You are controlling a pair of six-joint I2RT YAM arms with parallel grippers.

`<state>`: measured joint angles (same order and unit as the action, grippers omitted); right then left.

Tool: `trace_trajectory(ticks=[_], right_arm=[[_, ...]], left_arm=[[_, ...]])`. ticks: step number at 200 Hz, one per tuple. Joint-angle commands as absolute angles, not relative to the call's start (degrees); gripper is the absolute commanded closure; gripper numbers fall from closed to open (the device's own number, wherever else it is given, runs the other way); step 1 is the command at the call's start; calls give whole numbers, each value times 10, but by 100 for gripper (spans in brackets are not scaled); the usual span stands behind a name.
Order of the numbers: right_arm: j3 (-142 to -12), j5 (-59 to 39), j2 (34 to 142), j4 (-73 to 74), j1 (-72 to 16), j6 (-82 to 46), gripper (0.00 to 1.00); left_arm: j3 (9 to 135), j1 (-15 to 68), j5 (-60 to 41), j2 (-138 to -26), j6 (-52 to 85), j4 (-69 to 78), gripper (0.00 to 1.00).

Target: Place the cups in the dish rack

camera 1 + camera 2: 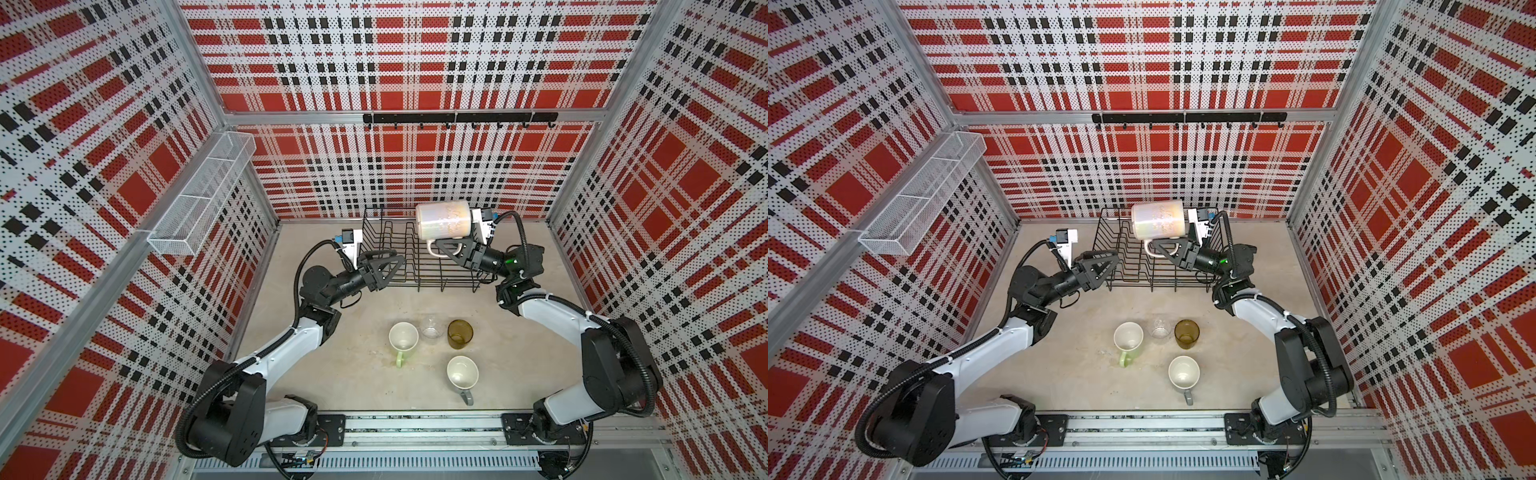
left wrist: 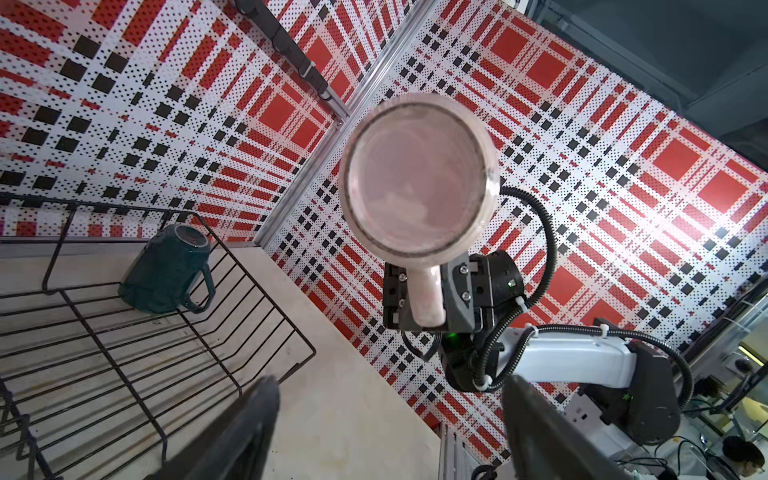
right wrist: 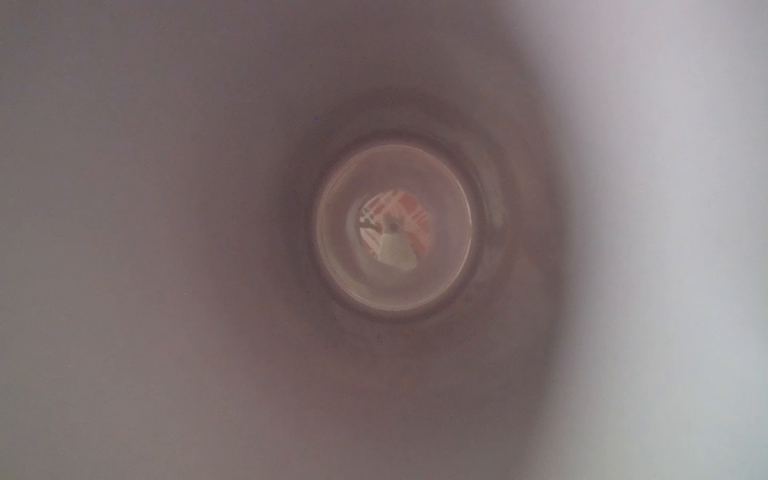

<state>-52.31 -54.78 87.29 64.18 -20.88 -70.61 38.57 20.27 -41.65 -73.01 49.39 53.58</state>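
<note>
Filling the right wrist lens, the pale pink mug [image 3: 395,228] shows only its blurred inside. Rising from the right of the worktop's [image 1: 332,374] front edge, the right arm carries that mug on its side above the dish rack [image 1: 409,253] at the far edge. The left arm bends in at the rack's left side. A dark teal mug [image 2: 166,270] sits in the rack, seemingly mouth down. Light green mug [image 1: 403,336], clear glass [image 1: 431,330], amber tumbler [image 1: 460,333] and grey mug [image 1: 462,372] stand upright mid-worktop. The right fingers [image 2: 455,291] pinch the pink handle; the left fingers [image 2: 245,428] are spread and empty.
</note>
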Motion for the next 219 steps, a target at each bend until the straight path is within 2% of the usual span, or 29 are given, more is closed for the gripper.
trace_trajectory(ticks=[1, 183, 198, 219], right_arm=[[-528, -549, 852, 716, -215, -710, 100], [-537, -587, 880, 603, -302, -635, 100], [-542, -587, 891, 605, -306, -638, 100], [-546, -588, 901, 616, -307, -647, 100]], left_arm=[[406, 202, -421, -727, 497, 569, 2], [463, 240, -385, -770, 495, 513, 0], [466, 241, -391, -778, 497, 514, 3], [469, 241, -398, -785, 503, 513, 11]])
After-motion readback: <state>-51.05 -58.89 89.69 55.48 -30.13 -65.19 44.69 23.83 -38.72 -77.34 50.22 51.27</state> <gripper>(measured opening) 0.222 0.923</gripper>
